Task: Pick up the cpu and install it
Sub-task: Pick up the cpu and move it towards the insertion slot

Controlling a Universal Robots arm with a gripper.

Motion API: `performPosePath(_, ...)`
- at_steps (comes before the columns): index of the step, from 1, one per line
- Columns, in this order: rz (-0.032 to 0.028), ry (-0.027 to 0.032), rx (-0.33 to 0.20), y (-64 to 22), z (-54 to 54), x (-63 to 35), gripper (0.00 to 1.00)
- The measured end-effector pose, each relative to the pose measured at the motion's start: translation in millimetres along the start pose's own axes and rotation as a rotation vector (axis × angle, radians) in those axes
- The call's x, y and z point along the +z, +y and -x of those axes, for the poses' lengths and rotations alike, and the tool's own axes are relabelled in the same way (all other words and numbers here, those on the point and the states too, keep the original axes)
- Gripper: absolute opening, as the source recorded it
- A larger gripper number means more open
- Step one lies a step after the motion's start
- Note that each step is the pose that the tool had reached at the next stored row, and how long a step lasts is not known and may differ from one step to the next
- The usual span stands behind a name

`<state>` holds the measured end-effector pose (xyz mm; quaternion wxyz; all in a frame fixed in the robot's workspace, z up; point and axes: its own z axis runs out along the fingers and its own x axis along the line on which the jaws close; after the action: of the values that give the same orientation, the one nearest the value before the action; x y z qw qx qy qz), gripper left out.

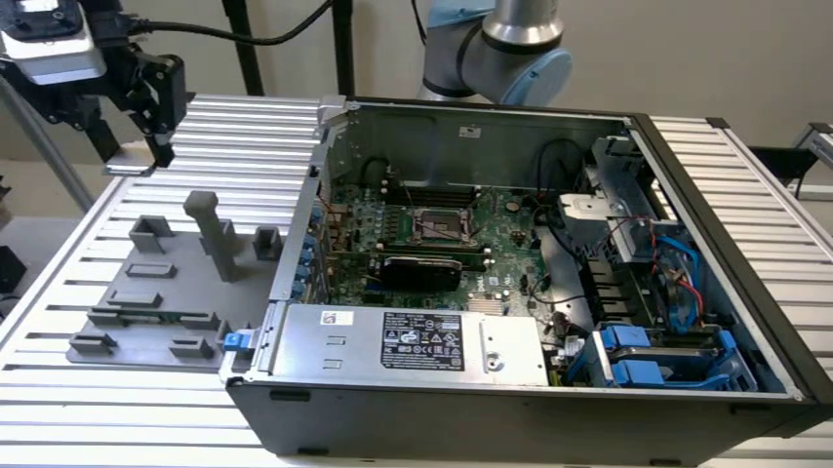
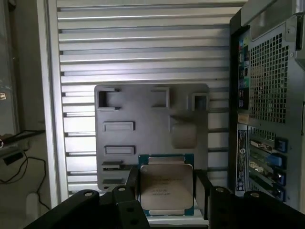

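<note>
The cpu (image 2: 166, 187), a flat square chip with a silver top and a green rim, sits between the two dark fingers (image 2: 129, 183) of my gripper (image 2: 167, 191), which is shut on its edges. In the exterior view the gripper (image 1: 154, 146) hangs at the far left, above the slatted table, and the cpu (image 1: 128, 168) shows as a thin pale slab at the fingertips. Well away to the exterior view's right, the black-framed socket (image 1: 440, 226) lies on the green motherboard inside the open computer case (image 1: 729, 244).
A grey fixture plate (image 1: 156, 292) with raised holders and a post lies on the slatted table (image 1: 53, 390) beneath and in front of the gripper; it also shows as the plate (image 2: 143, 119) behind the cpu. A grey power supply (image 1: 410, 341), cables and blue drive bays fill the case.
</note>
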<state>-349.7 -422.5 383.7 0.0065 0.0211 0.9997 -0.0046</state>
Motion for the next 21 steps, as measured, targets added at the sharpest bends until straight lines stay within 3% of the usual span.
performPosePath(21, 0.0001, 0.0007, 0.000, 6.7, 95.4, -8.0, 0.55)
